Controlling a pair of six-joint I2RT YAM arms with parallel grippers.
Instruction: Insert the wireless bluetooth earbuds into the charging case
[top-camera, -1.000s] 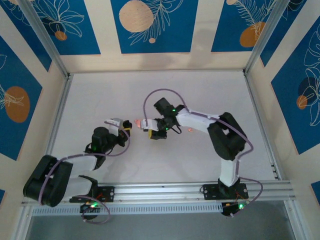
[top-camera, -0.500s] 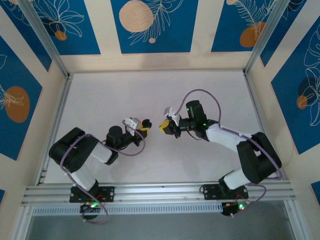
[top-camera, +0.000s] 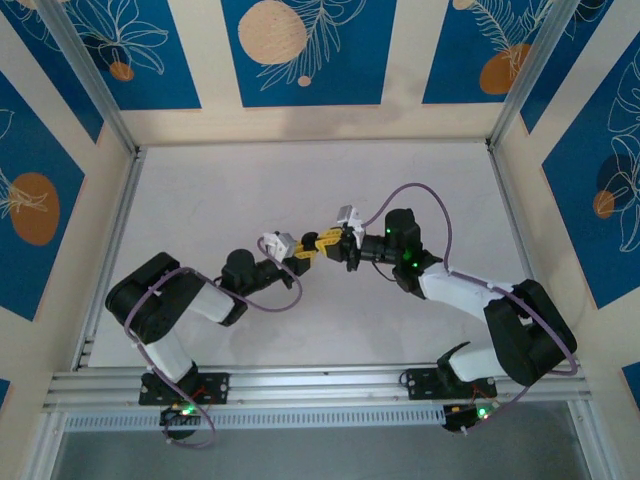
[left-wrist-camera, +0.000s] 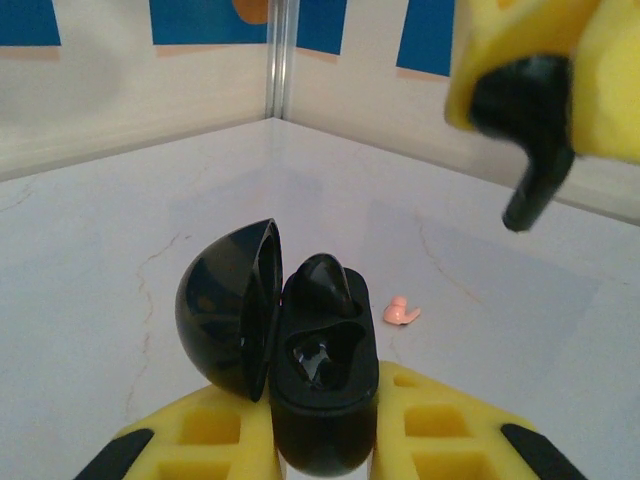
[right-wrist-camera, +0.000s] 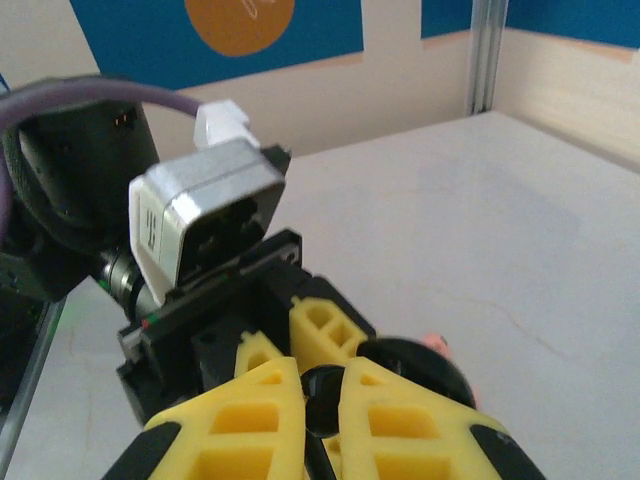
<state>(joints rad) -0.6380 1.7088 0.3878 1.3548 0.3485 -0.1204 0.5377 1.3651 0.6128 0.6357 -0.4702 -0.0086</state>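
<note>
the left tool (left-wrist-camera: 320, 400) is clamped on the lower body of the charging case (left-wrist-camera: 322, 350), a glossy black shell. its domed lid (left-wrist-camera: 225, 310) is swung open to one side, so the wells face up toward the other arm. the wells are dark and shiny, and i cannot tell whether either is filled.

the right tool (right-wrist-camera: 320, 400) is pinched together on the dark earbud (left-wrist-camera: 535, 135), stem hanging down, above and beyond the open case and apart from it. that pose looks meant for lowering the bud into a well.

the pale pink earbud (left-wrist-camera: 402, 313) lies on the surface (left-wrist-camera: 90, 300) just past the case, untouched.

no brand, label or writing can be read on the case, buds or tools. the wall panels (left-wrist-camera: 200, 20) carry only orange shapes and white line drawings of plants on blue.
</note>
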